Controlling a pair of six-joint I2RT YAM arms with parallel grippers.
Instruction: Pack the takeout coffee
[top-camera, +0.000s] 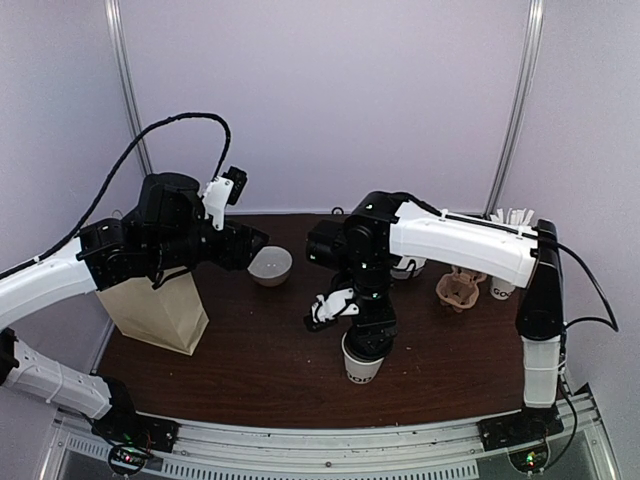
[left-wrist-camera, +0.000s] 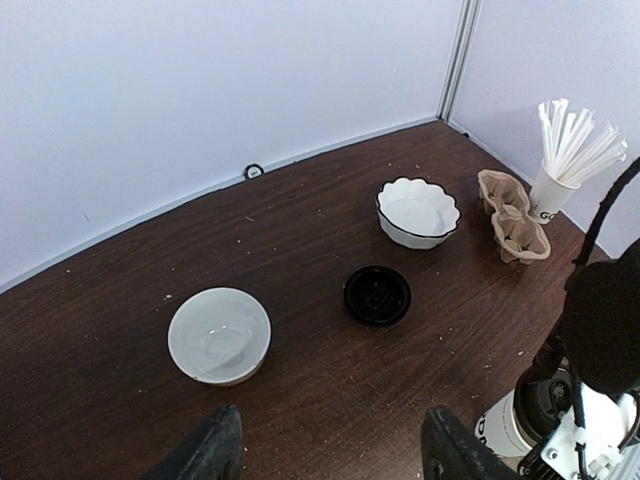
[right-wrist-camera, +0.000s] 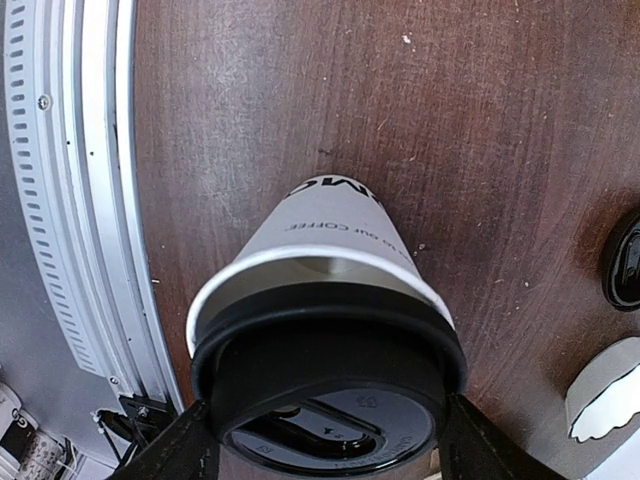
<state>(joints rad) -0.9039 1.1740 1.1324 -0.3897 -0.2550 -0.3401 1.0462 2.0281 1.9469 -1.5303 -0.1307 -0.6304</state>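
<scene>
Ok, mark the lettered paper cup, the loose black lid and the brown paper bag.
lettered paper cup (right-wrist-camera: 330, 225): right wrist view, printed side wall.
loose black lid (left-wrist-camera: 377, 295): left wrist view, centre of top.
brown paper bag (top-camera: 155, 315): top external view, front face.

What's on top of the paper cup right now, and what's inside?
A black lid, gripped by the right gripper, covers the mouth of the paper cup; only a sliver of inner wall shows. The lid hides whatever is inside.
</scene>
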